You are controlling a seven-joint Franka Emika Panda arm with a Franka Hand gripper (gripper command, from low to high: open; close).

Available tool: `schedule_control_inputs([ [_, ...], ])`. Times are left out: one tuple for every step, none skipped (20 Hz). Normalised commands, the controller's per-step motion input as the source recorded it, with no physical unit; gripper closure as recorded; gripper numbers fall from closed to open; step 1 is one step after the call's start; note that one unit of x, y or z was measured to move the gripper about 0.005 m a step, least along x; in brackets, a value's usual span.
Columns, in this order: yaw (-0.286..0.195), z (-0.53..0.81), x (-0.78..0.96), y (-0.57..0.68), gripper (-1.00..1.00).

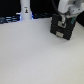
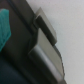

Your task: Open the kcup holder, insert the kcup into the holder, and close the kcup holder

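My gripper sits at the kcup holder, black box toward the exterior view's right on the white table. Fingers buried in the holder's top; can't tell whether they're spread or pinched. Wrist view: pale finger against dark holder, teal patch at the edge, possibly the kcup, too blurred.

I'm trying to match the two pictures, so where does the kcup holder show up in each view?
Exterior view: the holder sits toward the upper part of the exterior view's right, on the white table, under the arm.
Wrist view: the holder fills the dark side, close up.
Shared landmark: the white table.
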Motion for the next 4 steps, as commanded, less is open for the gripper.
schedule_control_inputs([
  [-0.004,0.71,0.14,0.03,-1.00],
  [-0.038,0.23,0.15,0.01,-1.00],
  [-0.036,0.11,0.12,0.02,-1.00],
  [-0.003,0.01,0.02,0.00,-1.00],
])
